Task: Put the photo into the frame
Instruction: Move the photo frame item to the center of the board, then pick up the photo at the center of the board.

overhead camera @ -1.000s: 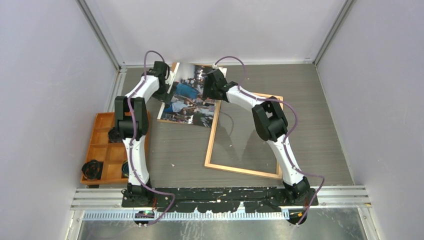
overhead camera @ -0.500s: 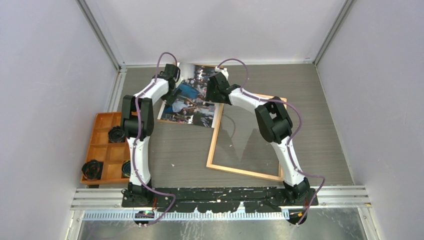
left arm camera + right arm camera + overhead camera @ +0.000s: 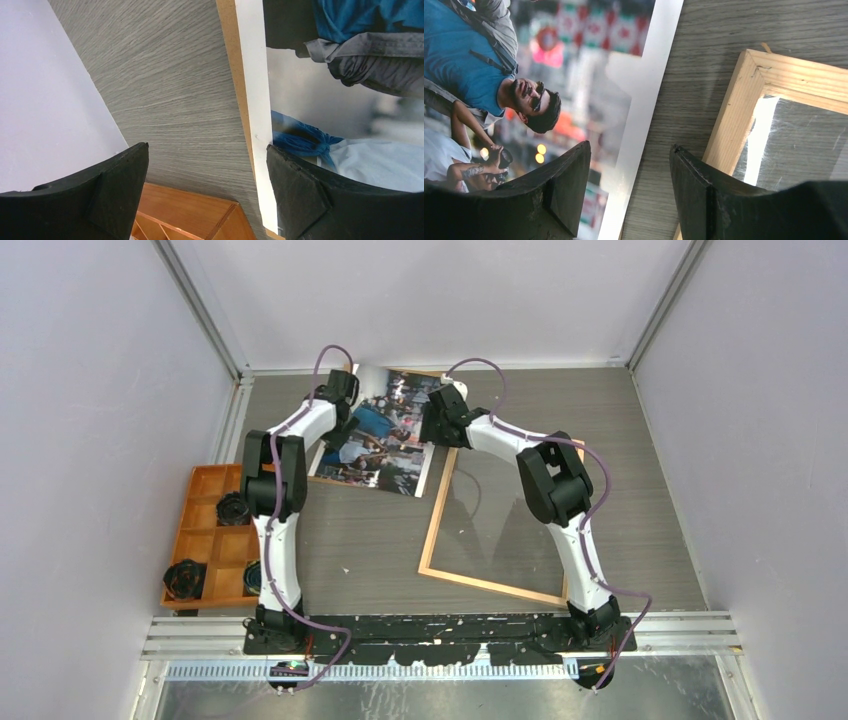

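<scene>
Two tools are parked at the far end of the grey surface [image 3: 380,530], one on each side of the photo [image 3: 378,435], and nothing is gripped by either. The photo is laid flat, picture side up, on a thin brown board [image 3: 235,60] whose edge can just be made out along the print's white border. The left tool [image 3: 206,160] is spread pretty much all the way: one finger [image 3: 300,195] is hung over the white border and the other over bare surface, so the photo's left edge is straddled rather than pinched. The right tool [image 3: 630,147] is opened about halfway, with one finger placed over the photo's right edge and the other over the gap between the photo and the frame. The frame is laid flat just to the right of the photo, slightly angled, and something shiny and clear [image 3: 794,145] can be seen inside it. An orange tray [image 3: 203,540] holding a few black round bits is set by the left arm's base.
</scene>
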You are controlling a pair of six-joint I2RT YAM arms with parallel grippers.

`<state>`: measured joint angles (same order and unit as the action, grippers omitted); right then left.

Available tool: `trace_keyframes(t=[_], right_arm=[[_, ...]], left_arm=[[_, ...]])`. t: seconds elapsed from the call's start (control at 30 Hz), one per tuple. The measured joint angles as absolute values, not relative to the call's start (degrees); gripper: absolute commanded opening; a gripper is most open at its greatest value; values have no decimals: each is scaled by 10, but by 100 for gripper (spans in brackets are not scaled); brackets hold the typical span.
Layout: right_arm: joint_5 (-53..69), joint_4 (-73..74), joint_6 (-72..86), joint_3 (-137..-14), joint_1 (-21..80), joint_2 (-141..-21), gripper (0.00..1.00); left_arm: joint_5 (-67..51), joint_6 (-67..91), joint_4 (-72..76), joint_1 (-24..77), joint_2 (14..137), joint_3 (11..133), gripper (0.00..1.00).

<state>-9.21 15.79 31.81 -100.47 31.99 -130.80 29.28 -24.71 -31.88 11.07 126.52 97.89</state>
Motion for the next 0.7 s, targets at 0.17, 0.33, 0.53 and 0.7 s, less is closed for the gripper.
trace_keyframes(t=[0.17,0.33,0.53,0.7], right_arm=[[-80,164,337,-1013,316,-1313,65],[-78,168,352,-1055,306,-1338,66],[-79,177,366,-1116,290,-1377,66],[-79,180,379,-1138,285,-1391,64]], left_arm=[[255,-237,-326,97,1249,971,95],[199,-211,-387,77,1243,992,95],[196,-181,-422,68,1294,1141,94],[219,-166,-425,68,1371,1233,93]])
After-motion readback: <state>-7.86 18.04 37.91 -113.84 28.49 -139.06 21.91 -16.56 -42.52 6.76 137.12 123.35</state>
